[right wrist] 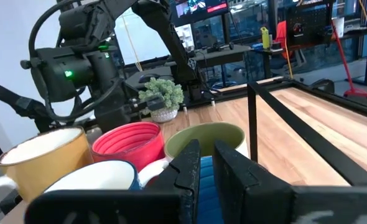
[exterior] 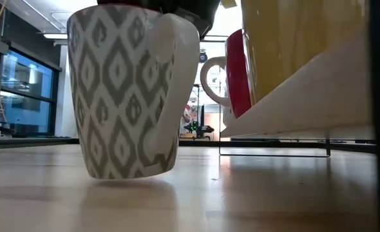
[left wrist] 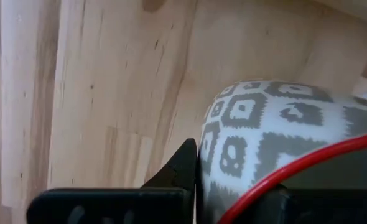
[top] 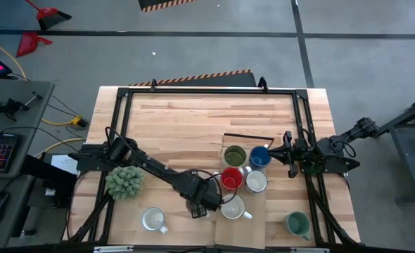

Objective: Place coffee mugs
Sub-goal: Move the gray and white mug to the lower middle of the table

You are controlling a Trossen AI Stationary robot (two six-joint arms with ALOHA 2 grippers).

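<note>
From above you can count seven mugs: the olive mug (top: 234, 156), blue mug (top: 259, 156), red mug (top: 230, 178), teal mug (top: 298, 223) and three pale mugs (top: 256, 181). Your left claw (top: 206, 200), just left of the red mug, probably hides an eighth. The right claw (top: 283, 156) waits beside the blue mug, and you cannot tell its grip.

At desk (exterior: 48, 193) level, the patterned mug (exterior: 122, 90) tilts slightly, which suggests it is about to be set down.

Your left wrist view shows the claw clenched on its rim.

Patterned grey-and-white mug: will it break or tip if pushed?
Probably stiff and breakable: the grey-and-white patterned ceramic mug looks glazed. Likely slippery, given its glossy handle. It may tip, being tall with a narrower base.
</note>
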